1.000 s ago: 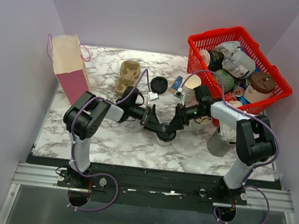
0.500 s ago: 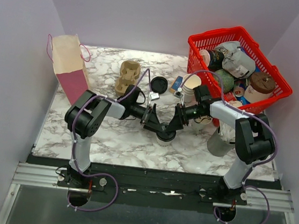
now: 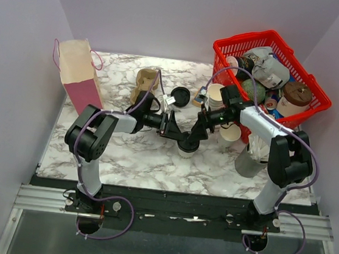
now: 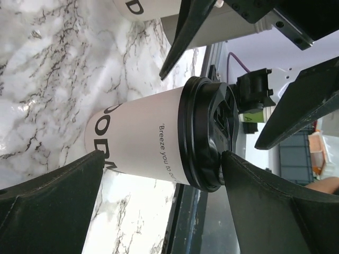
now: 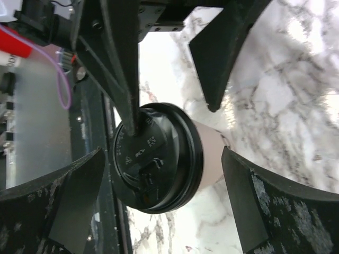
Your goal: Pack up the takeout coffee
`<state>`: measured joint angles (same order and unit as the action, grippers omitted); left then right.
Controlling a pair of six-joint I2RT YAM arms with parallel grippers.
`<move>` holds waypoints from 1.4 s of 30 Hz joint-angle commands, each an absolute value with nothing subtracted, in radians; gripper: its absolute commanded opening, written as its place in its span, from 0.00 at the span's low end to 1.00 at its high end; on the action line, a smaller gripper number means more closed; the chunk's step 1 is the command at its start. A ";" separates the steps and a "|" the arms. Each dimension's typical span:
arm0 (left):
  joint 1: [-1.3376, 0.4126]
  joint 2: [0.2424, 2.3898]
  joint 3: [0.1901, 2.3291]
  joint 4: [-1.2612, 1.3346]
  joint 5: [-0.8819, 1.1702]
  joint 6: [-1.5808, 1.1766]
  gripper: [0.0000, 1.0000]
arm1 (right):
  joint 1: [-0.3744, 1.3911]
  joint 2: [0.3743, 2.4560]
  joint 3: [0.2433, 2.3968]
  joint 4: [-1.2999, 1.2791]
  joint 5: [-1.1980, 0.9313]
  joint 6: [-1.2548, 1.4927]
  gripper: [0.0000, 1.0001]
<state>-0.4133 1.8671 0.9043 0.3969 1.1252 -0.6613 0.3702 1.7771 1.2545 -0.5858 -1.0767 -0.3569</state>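
Since a second ago the left claw (image 4: 161,153) and right claw (image 5: 162,151) have pushed farther out over the table (image 3: 147,161), the right one spreading wider. Just past the left claw's wide-open, empty fingers stands the coffee (image 4: 143,140), upright, long axis vertical, black lid (image 4: 204,140) on top. Beyond it the right claw gapes, gripping nothing. The cup is likely light, with a thin wall that dents and a slick lid that may pop off; grasp the wall under the lid, gently.
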 commanded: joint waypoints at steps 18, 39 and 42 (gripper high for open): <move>-0.331 1.517 1.014 -0.035 0.968 -0.310 0.99 | 0.472 1.585 1.244 -0.873 -0.652 -0.883 0.98; -0.304 1.414 0.982 -0.169 0.887 -0.183 0.99 | 0.621 1.814 1.330 -0.727 -0.678 -0.855 0.94; -0.290 1.405 0.970 -0.173 0.832 -0.179 0.99 | 0.641 1.848 1.371 -0.701 -0.690 -0.832 0.94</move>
<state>-0.3077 1.4406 0.9958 -0.1547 0.9154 -0.2066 0.6167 1.8008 1.3056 -0.7704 -0.6254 -0.8707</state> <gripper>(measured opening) 0.987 0.942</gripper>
